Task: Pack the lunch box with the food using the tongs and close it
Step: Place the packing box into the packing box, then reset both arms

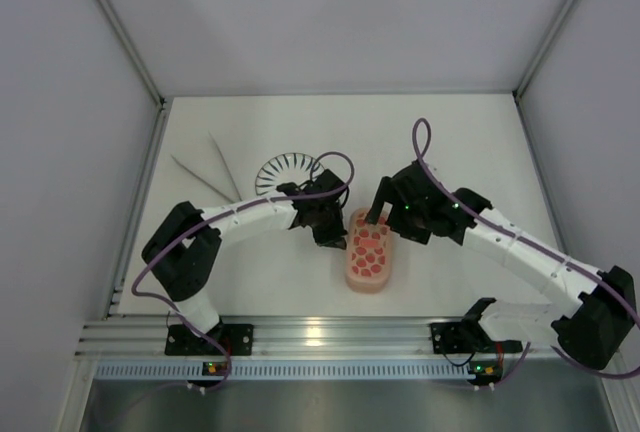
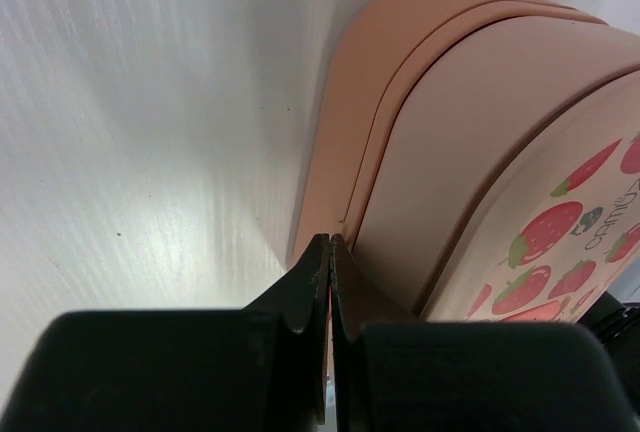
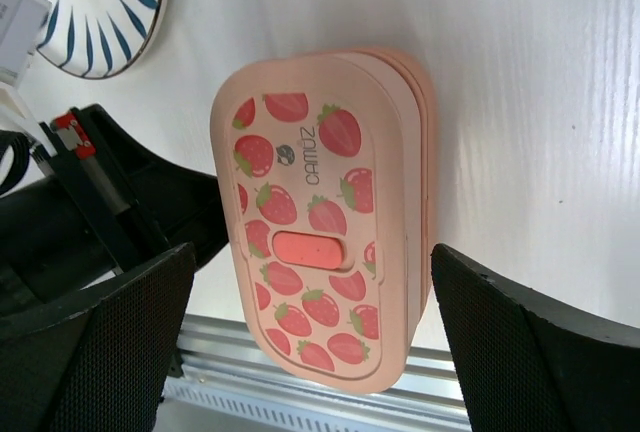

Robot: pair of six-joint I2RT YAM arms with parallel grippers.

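The lunch box [image 1: 368, 252] stands stacked and shut on the table, its strawberry-spotted lid [image 3: 300, 142] on top. None of the food is in view. My left gripper [image 1: 330, 235] is shut with nothing between its fingers, and its tips [image 2: 330, 242] press against the box's left side wall [image 2: 450, 152] near the base. Above the box hovers my right gripper [image 3: 312, 252], open wide, with one finger [image 3: 130, 342] on each side of the lid. The tongs [image 1: 215, 174] lie spread in a V at the far left of the table.
A round white plate with dark radial stripes [image 1: 283, 172] sits behind the left arm, also visible as the plate [image 3: 90, 12] in the right wrist view. An aluminium rail [image 1: 320, 337] runs along the near table edge, just in front of the box.
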